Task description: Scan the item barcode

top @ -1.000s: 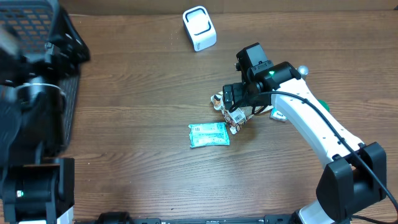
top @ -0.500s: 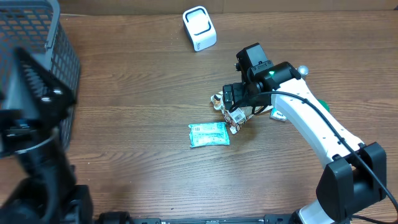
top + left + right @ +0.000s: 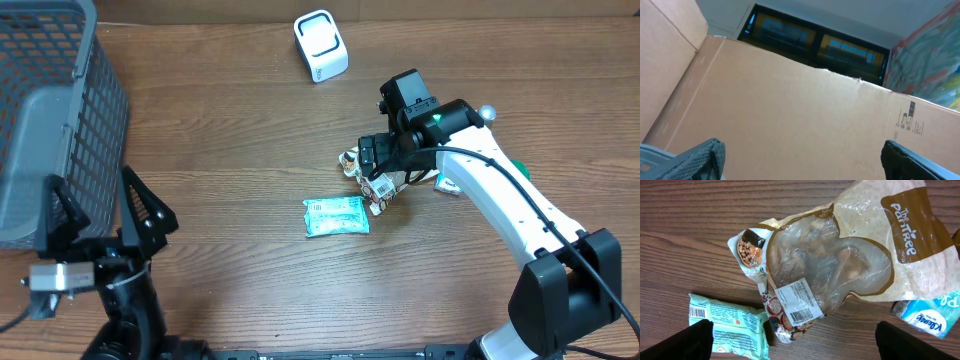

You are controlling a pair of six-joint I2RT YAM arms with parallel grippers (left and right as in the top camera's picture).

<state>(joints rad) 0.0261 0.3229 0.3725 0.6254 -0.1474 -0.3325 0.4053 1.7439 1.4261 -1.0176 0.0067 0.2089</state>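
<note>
- The basket (image 3: pixel 50 110) at the left side of the table (image 3: pixel 230 150) now shows plainly; half a second ago it was partly covered.
- The left gripper (image 3: pixel 105 212) has come down to the near-left corner, fingers spread wide, holding nothing.
- The right gripper (image 3: pixel 792 326) has not moved; we see its fingers apart above the snack bag (image 3: pixel 840 265).
- The bag lies with its barcode label up, just beside a green packet (image 3: pixel 725 325).

snack bag (image 3: pixel 840 265): "PanTree" in white on its brown corner, a small "The" before it
white sticker (image 3: pixel 800 302) on the bag: barcode, print too small to read
green packet (image 3: pixel 727 325): barcode at its left end, wording unreadable
tissue pack (image 3: pixel 927 315): "Kleenex", cut off
cardboard box (image 3: pixel 790 115): small printed symbols, unreadable
</note>
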